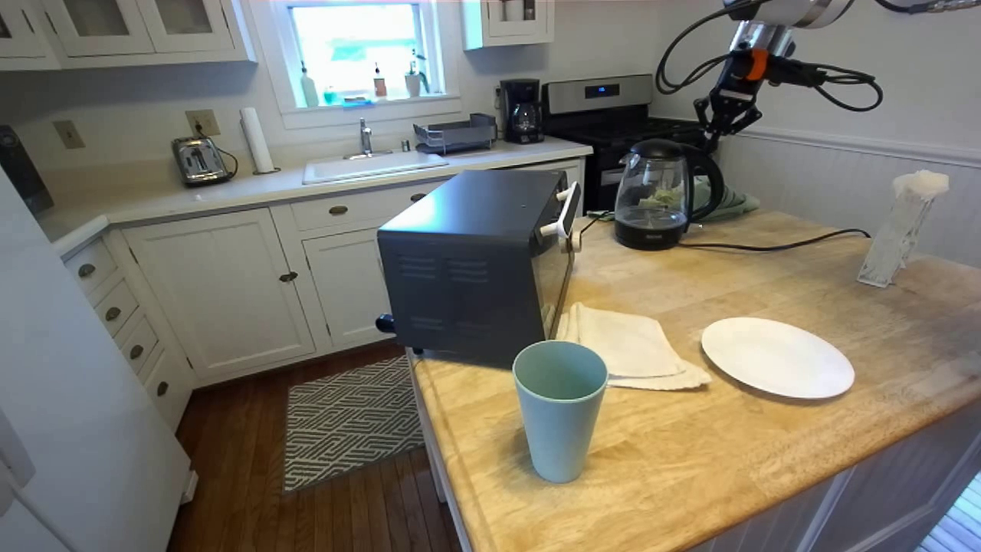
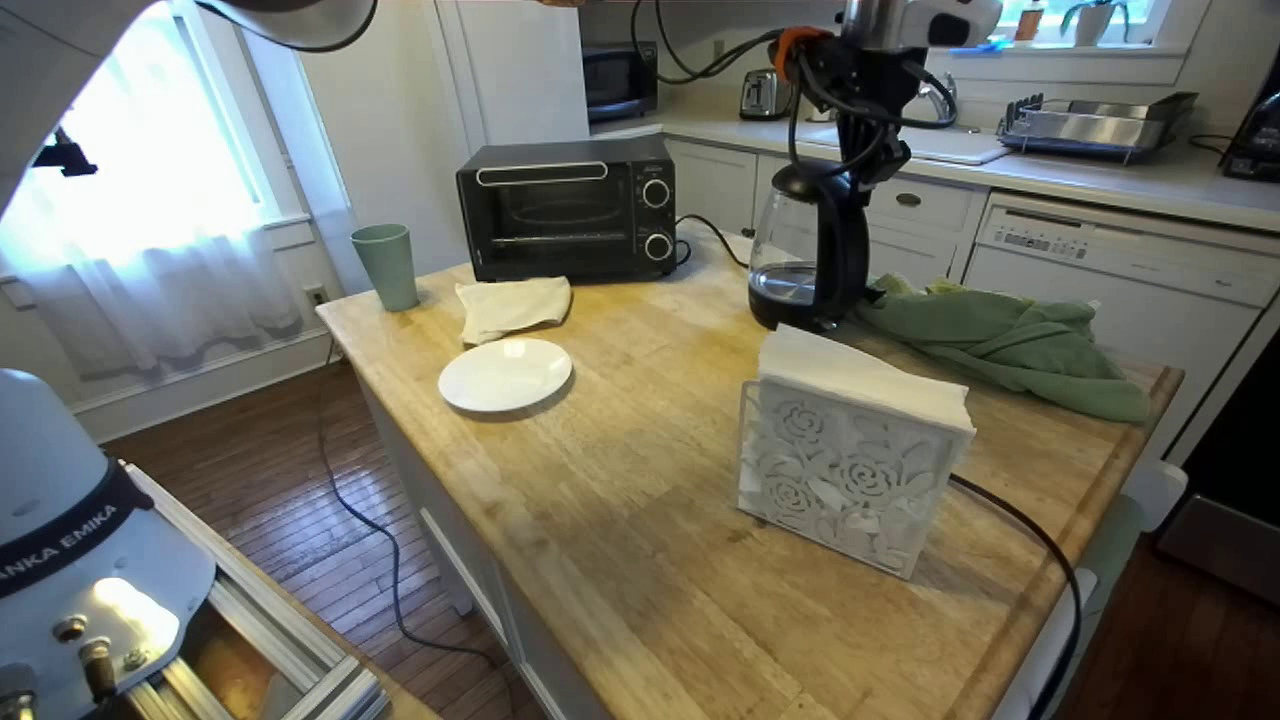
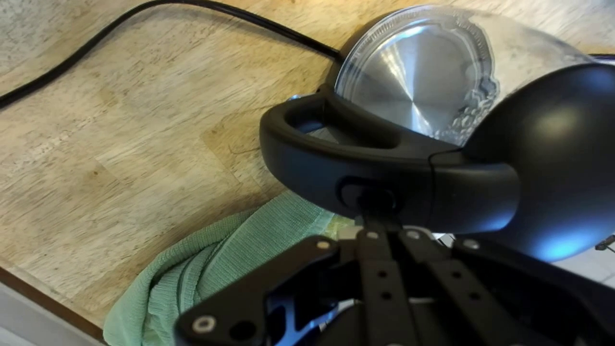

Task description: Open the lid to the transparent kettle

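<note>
The transparent kettle (image 1: 646,192) stands upright on the wooden island, with a little water low in the glass. It also shows in an exterior view (image 2: 783,240) and in the wrist view (image 3: 413,77). Its round black lid (image 1: 655,149) lies closed on top and fills the right of the wrist view (image 3: 562,139). My gripper (image 3: 379,206) is shut, with nothing seen between its fingers. Its fingertips are at the oval button on the black handle's upper outer side; whether they press it cannot be told. The gripper points down at the handle in both exterior views (image 1: 711,139) (image 2: 860,185).
A green cloth (image 2: 1000,335) lies beside the kettle, near the handle. A napkin holder (image 2: 850,470), a toaster oven (image 1: 467,268), a white plate (image 1: 778,358), a folded cloth (image 1: 625,341) and a teal cup (image 1: 561,422) are on the island. A black cord (image 3: 168,2) runs from the kettle base.
</note>
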Controlling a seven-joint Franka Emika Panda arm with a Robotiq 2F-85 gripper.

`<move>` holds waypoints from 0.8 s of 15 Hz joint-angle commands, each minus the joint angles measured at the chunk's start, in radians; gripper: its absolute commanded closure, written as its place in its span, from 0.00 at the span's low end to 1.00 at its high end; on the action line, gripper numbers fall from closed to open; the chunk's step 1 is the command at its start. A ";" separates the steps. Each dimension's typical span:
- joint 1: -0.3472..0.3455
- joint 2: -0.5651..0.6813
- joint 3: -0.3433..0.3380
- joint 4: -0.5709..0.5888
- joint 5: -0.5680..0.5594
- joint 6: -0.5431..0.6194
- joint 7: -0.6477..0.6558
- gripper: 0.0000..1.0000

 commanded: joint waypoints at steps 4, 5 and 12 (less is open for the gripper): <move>0.057 0.059 0.002 -0.026 -0.023 0.046 0.047 1.00; 0.060 0.060 0.000 -0.027 -0.028 0.047 0.048 1.00; 0.053 0.042 -0.001 -0.009 -0.028 0.001 0.061 1.00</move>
